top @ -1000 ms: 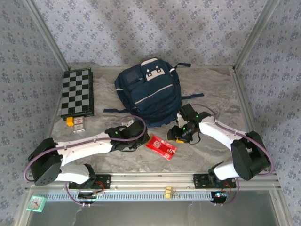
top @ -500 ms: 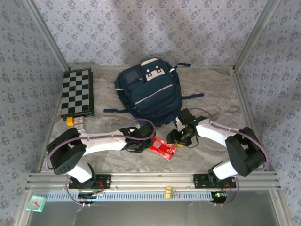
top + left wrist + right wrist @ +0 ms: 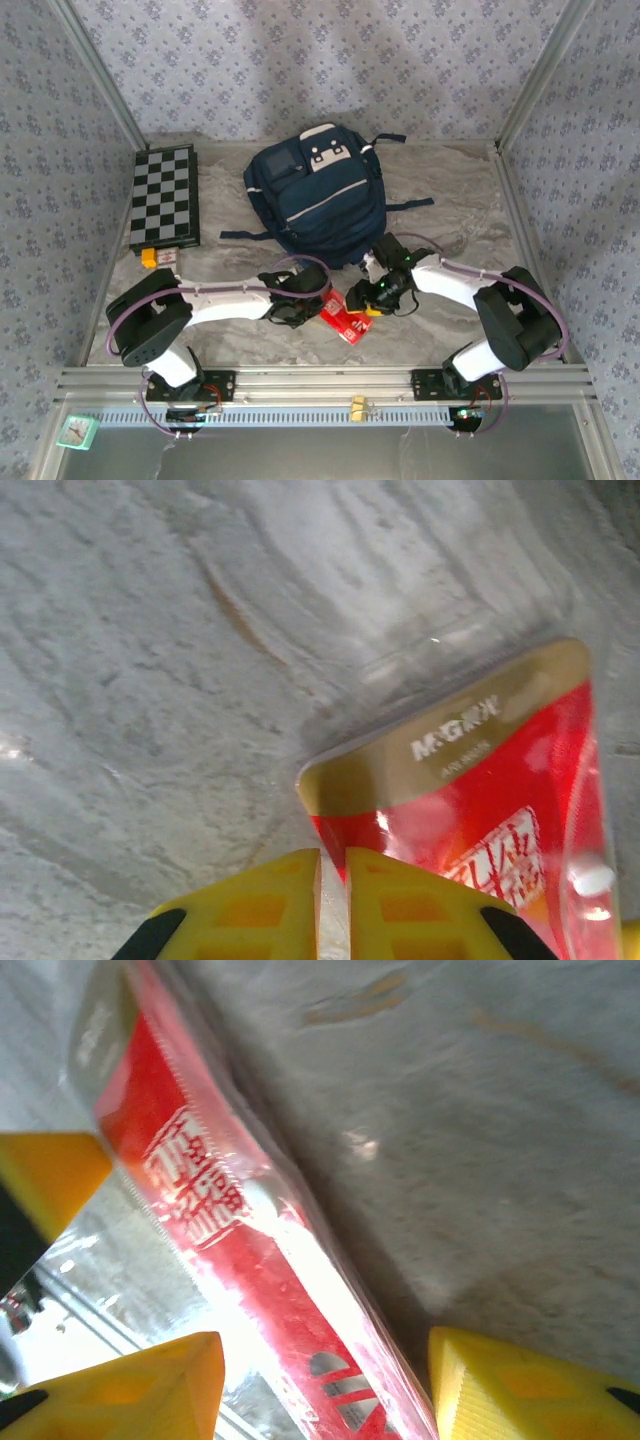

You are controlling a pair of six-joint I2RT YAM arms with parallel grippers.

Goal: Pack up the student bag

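A navy student bag (image 3: 318,195) lay flat toward the back of a marbled table (image 3: 450,200), well apart from the arms' bases; whether its zips were open could not be told. In front of it, a red packet (image 3: 346,316) in clear plastic sat on the table between both arms. The left gripper (image 3: 333,890) had its yellow fingers pressed almost together at the packet's corner, seemingly nipping the clear edge. The right gripper (image 3: 320,1380) was spread wide, straddling the packet. A folded chessboard (image 3: 165,195) rested to the bag's left. Packing looked barely begun: nothing visibly inside, the packet not yet carried over.
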